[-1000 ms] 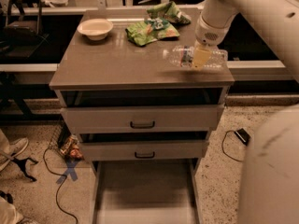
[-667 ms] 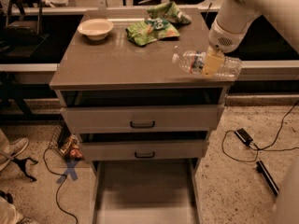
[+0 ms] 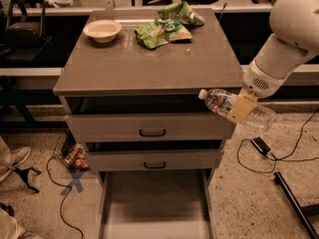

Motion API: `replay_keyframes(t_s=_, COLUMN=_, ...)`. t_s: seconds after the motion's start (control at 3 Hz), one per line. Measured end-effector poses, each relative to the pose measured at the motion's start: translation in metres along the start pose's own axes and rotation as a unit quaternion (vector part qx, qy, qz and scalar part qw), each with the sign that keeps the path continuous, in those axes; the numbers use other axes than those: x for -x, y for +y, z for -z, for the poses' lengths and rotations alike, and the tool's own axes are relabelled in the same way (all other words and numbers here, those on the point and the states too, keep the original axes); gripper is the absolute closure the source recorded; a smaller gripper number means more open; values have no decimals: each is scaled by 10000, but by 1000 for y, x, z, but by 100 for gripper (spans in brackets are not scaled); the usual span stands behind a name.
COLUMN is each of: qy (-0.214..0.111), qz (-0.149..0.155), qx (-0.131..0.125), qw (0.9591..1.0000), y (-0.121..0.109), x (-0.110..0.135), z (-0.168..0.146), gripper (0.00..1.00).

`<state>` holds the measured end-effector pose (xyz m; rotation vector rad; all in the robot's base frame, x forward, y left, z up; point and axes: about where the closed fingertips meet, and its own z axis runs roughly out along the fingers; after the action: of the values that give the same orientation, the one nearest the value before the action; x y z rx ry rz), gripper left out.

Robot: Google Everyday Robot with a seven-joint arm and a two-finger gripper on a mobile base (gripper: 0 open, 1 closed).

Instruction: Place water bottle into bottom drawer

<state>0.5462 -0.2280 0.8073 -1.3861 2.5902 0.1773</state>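
Looking at your gripper (image 3: 239,108), you are seeing it hanging in the air just off the right edge of the grey cabinet (image 3: 149,66), level with the front of the top drawer (image 3: 149,128). Its tan fingers (image 3: 241,106) are pinching the water bottle (image 3: 218,100) around its middle. The bottle is lying nearly on its side. Its white cap is pointing left toward the cabinet's right front corner and sitting slightly higher than the clear base, which is sticking out to the right over the speckled floor (image 3: 249,198). The bottom drawer (image 3: 154,205) is standing pulled out, its flat floor showing between thin side rails, and the bottle is hanging above it and off to its right. The top drawer and the middle drawer (image 3: 152,161) are sitting closed. On the cabinet top, a pale bowl (image 3: 102,30) is resting at the back left, and green snack bags (image 3: 163,32) are lying near the back middle.
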Motion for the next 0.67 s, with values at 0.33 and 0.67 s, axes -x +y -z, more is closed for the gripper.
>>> replay_keyframes(t_s=0.33, qy=-34, qz=2, qx=43, qw=10000, y=1, x=0, z=-3, gripper=100)
replay_keyframes(t_s=0.67, qy=-479, qz=28, qx=602, qw=9970, y=15, x=-4, z=-34, gripper=100)
